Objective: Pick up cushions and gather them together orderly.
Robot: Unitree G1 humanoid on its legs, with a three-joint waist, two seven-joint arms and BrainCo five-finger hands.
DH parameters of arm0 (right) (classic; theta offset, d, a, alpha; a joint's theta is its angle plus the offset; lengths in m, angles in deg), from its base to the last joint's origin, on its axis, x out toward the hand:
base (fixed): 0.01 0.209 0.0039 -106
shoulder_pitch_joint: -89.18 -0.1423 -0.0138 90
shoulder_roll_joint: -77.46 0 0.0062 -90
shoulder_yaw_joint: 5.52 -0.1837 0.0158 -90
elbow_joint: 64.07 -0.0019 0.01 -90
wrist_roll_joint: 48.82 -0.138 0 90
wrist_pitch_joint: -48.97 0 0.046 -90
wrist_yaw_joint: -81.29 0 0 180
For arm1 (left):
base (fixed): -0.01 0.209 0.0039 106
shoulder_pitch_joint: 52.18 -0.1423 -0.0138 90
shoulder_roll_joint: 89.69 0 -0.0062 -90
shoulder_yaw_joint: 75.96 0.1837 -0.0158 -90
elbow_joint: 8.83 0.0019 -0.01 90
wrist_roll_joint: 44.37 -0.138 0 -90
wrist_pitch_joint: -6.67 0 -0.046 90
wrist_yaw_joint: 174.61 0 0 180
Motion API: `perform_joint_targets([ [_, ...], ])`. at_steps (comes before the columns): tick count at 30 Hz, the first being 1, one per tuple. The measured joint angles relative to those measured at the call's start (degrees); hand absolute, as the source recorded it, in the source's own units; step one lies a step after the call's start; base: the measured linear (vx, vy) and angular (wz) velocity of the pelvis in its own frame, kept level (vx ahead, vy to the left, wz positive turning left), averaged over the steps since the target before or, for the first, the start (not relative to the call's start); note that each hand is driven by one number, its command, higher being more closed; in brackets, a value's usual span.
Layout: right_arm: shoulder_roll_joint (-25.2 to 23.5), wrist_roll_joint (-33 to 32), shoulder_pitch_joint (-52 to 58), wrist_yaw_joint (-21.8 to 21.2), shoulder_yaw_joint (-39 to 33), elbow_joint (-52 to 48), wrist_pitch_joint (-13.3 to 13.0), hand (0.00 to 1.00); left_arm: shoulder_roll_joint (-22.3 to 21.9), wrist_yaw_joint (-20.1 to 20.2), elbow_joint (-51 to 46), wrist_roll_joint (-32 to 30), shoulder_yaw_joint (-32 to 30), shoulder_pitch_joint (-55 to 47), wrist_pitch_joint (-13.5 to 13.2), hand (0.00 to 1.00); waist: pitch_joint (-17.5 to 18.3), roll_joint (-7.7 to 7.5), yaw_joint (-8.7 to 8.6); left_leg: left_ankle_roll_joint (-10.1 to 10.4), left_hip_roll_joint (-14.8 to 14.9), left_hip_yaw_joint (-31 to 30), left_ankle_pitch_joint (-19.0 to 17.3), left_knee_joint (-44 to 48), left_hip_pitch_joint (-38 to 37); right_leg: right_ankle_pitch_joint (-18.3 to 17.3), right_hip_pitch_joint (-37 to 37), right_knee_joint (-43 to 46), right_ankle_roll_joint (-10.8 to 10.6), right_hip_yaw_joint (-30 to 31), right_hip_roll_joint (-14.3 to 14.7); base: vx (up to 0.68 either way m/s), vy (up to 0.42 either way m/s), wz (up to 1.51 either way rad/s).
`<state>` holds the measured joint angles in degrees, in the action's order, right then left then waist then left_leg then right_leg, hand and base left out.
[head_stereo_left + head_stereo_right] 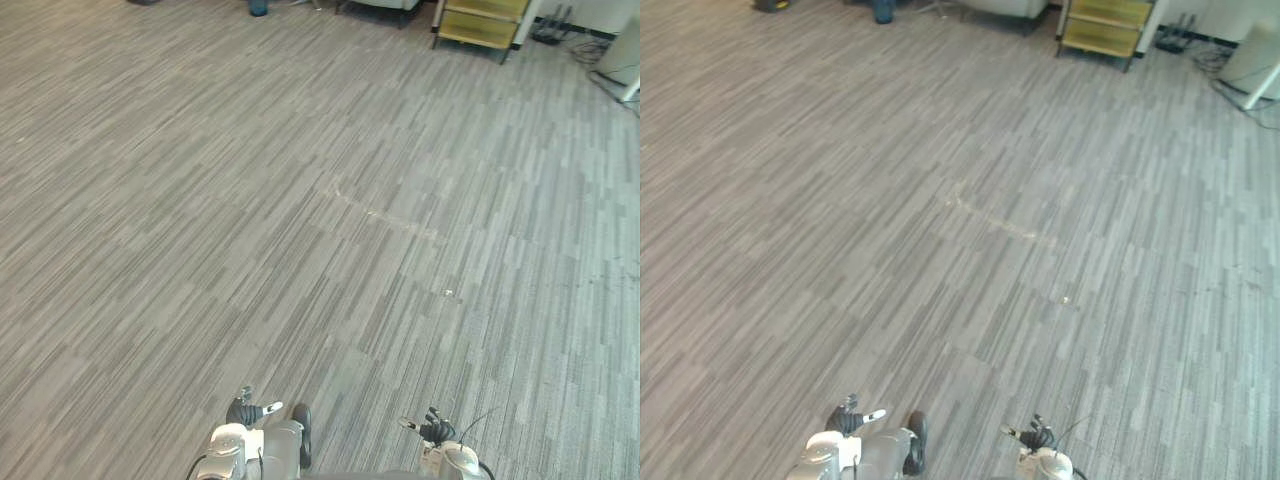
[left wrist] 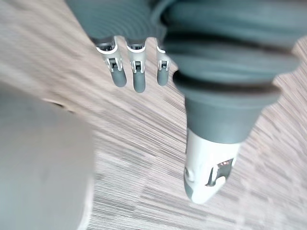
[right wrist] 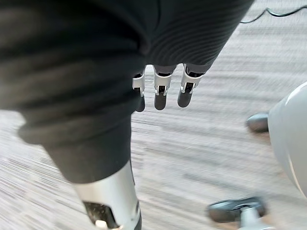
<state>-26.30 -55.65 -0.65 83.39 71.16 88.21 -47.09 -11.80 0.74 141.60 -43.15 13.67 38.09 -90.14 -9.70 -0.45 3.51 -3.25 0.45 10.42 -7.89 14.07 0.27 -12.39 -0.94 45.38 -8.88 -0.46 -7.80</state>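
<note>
Nearest, well short of the one yellow rack (image 1: 484, 22): two hands, left hand (image 2: 139, 76) and right hand (image 3: 161, 96), fingers straight and relaxed, grasping nothing, hanging above grey striped carpet (image 1: 300, 200). Farther off, just right of the rack, dark cables (image 1: 555, 30); left of it, one blue object (image 1: 258, 7).

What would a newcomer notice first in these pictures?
First comes the wide grey striped carpet, with a pale scuff mark near its middle. Far off, on the robot's right, stands a yellow shelf unit. Close by, the left hand and the right hand hang open over the carpet, holding nothing.
</note>
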Motion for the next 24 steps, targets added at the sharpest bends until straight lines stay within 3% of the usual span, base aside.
perform_joint_targets([
  [1,0.61,0.03,0.39,0.03,0.04,-0.43,-0.03,0.0,-0.23,0.04,0.14,0.01,0.42,-0.24,0.03,0.0,-0.01,0.77,-0.23,0.47,0.52,0.0,-0.59,-4.47,-5.75,-2.85,-2.82,3.26,3.65,-5.84,-1.68,0.33,0.027,-0.31],
  [2,0.68,0.02,0.41,0.0,0.03,-0.51,-0.1,0.0,-0.06,0.03,0.43,0.02,0.97,-0.04,0.02,0.0,-0.04,1.06,-0.63,1.0,1.13,0.01,-1.11,-6.81,-8.54,-4.38,-4.94,1.28,4.77,-9.53,-2.33,0.44,0.006,-0.22],
  [4,0.72,0.02,0.53,-0.02,-0.02,-0.55,-0.15,0.0,0.08,0.03,0.87,0.02,1.57,0.42,0.02,0.0,0.06,0.84,-1.1,1.62,2.07,-0.25,-1.49,-7.93,-9.79,-5.03,-7.6,-5.08,4.98,-11.95,-2.12,0.28,-0.068,0.12],
  [5,0.91,0.0,0.79,-0.01,-0.05,-0.56,-0.16,0.0,-0.21,0.05,1.03,0.0,1.58,0.55,0.05,0.0,0.01,0.82,-1.44,2.02,2.95,-0.9,-1.79,-7.93,-9.91,-4.26,-9.7,-13.25,4.72,-11.82,-1.4,0.28,-0.163,0.31],
  [8,1.38,-0.07,0.77,-0.01,-0.55,-0.91,-0.36,0.0,-0.36,0.06,1.06,-0.1,1.5,0.11,0.09,0.0,-0.13,1.03,-2.03,5.84,5.51,-2.75,-5.56,-7.9,-10.91,4.96,-12.12,-30.36,4.1,-8.75,0.12,0.27,-0.208,0.31],
  [9,1.03,-0.15,0.86,-0.01,-1.25,-0.8,-0.32,0.0,0.12,0.04,1.21,-0.11,1.24,-0.11,0.12,0.0,-0.2,0.43,-2.14,7.69,6.04,-3.52,-7.15,-7.89,-12.31,13.45,-11.78,-32.45,3.8,-8.39,0.01,0.44,-0.36,0.17],
  [11,1.84,-0.04,0.67,-0.05,-2.24,-0.62,-0.29,0.0,-0.64,0.3,2.24,-0.16,-0.2,-0.75,-0.02,0.0,0.53,2.27,-1.91,7.54,8.1,-3.99,-7.4,-6.18,-13.06,9.51,-12.2,-28.51,6.33,-8.78,2.18,0.41,-0.332,-0.06],
  [13,2.32,-0.12,0.53,-0.43,-3.01,-0.68,-0.27,0.0,-2.06,0.32,2.33,-0.21,-1.86,-1.32,0.0,0.0,0.71,3.81,-2.23,8.11,9.69,-6.07,-7.08,5.06,-10.0,5.51,-11.46,-24.62,7.8,-8.86,3.29,0.42,-0.365,-0.16],
  [14,2.45,-0.13,0.94,-0.59,-3.37,-0.78,-0.27,0.0,-2.49,0.34,2.08,-0.2,-3.76,-1.56,0.01,0.0,1.04,4.41,-2.61,9.95,10.79,-7.94,-4.78,16.42,-5.52,3.93,-9.64,-24.72,8.64,-9.04,4.3,0.37,-0.282,-0.18],
  [16,2.32,-0.14,1.14,-0.66,-2.84,-0.74,-0.28,0.0,-2.74,0.37,1.99,-0.02,-4.93,-1.87,-0.03,0.0,0.69,5.05,-2.7,10.8,12.6,-7.78,2.69,31.51,0.42,2.74,-4.87,-26.93,9.86,-8.16,5.71,0.39,-0.198,-0.27],
  [17,2.6,-0.15,1.0,-0.67,-2.18,-0.42,-0.22,0.0,-2.68,0.37,1.85,0.04,-4.98,-1.97,-0.16,0.0,0.63,5.24,-2.6,10.55,13.14,-5.92,0.28,38.37,3.34,2.35,-1.26,-29.12,10.49,-6.73,6.59,0.39,-0.152,-0.35],
  [18,2.63,-0.19,1.07,-0.65,-2.18,-0.24,-0.21,0.0,-2.61,0.37,1.53,0.03,-4.88,-2.01,-0.18,0.0,0.61,5.2,-2.61,10.07,13.08,-4.82,-1.25,39.53,4.28,2.32,0.32,-30.26,10.62,-6.24,6.73,0.38,-0.121,-0.5],
  [20,2.6,-0.59,0.92,-0.54,-2.18,0.25,-0.18,0.0,-2.4,0.34,0.04,0.05,-4.7,-2.2,-0.24,0.0,0.58,4.85,-1.82,8.37,11.47,1.58,-5.82,34.67,8.82,2.54,5.44,-35.32,10.87,-4.02,6.47,0.35,-0.054,-0.66],
  [21,2.6,-0.6,0.91,-0.45,-2.18,0.26,-0.18,0.0,-2.42,0.36,-0.27,0.04,-4.68,-2.19,-0.27,0.0,0.55,4.81,-1.46,7.92,10.65,2.62,-6.16,31.43,9.89,2.54,6.42,-36.26,10.86,-3.28,6.28,0.35,0.031,-0.75],
  [23,2.62,-0.58,0.93,-0.11,-2.19,0.39,-0.02,0.0,-2.4,0.26,-1.3,0.04,-4.1,-2.13,-0.3,0.0,0.43,4.51,-0.48,7.94,6.0,3.31,-4.55,13.95,11.69,1.55,8.73,-39.22,10.61,-1.1,4.93,0.38,0.097,-0.6],
  [24,2.69,-0.55,1.02,0.15,-2.03,0.41,0.01,0.0,-2.43,0.23,-1.38,0.07,-3.49,-2.22,-0.3,0.0,0.52,4.81,-0.24,8.47,3.8,2.47,0.0,0.65,11.92,0.77,10.74,-41.28,9.68,0.01,4.53,0.43,0.155,-0.41],
])
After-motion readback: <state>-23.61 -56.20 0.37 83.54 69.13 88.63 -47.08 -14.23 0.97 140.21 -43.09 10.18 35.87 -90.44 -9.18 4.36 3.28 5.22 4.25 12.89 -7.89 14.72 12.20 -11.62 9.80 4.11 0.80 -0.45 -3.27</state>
